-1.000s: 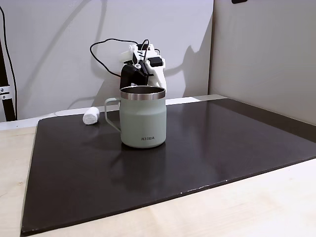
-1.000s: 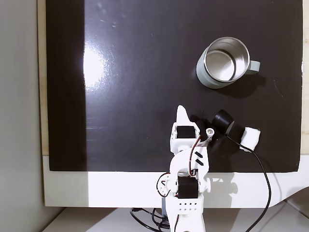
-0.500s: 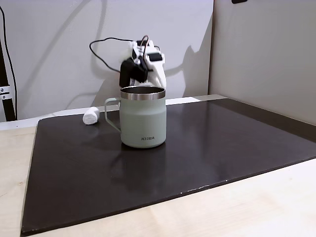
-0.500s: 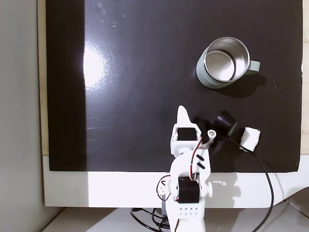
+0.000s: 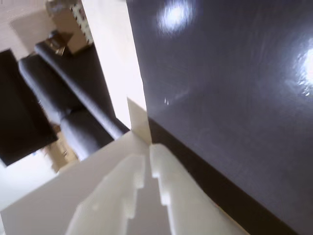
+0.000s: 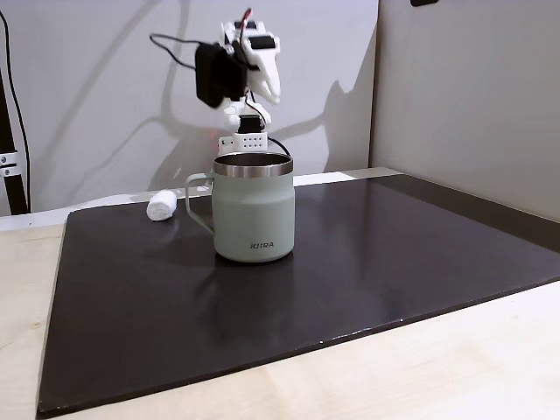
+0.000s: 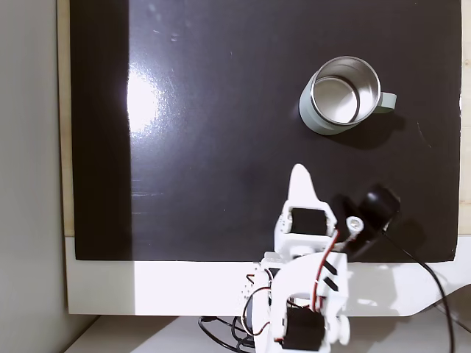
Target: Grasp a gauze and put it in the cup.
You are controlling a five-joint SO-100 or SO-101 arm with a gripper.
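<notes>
The cup (image 6: 254, 210) is a pale sage-green mug with a steel rim, standing upright on the black mat; from above, the cup (image 7: 340, 95) looks empty. A small white gauze (image 6: 161, 206) roll lies on the mat to the left of the mug's handle. My gripper (image 6: 272, 94) hangs high above and behind the mug. From overhead my gripper (image 7: 299, 174) points toward the mat's middle, and the wrist camera (image 7: 372, 209) covers the spot where the roll lies. In the wrist view my gripper (image 5: 149, 145) has its white fingers pressed together, holding nothing.
The glossy black mat (image 6: 394, 254) covers most of the pale wooden table (image 6: 437, 367). The arm's base (image 7: 294, 323) sits on the white strip at the mat's edge, with a black cable (image 7: 434, 287) trailing beside it. Walls stand behind and to the right.
The arm has lifted, carrying the shut gripper from just behind the mug's rim to well above it. From overhead the wrist camera has shifted over the gauze. Mug and gauze stayed put.
</notes>
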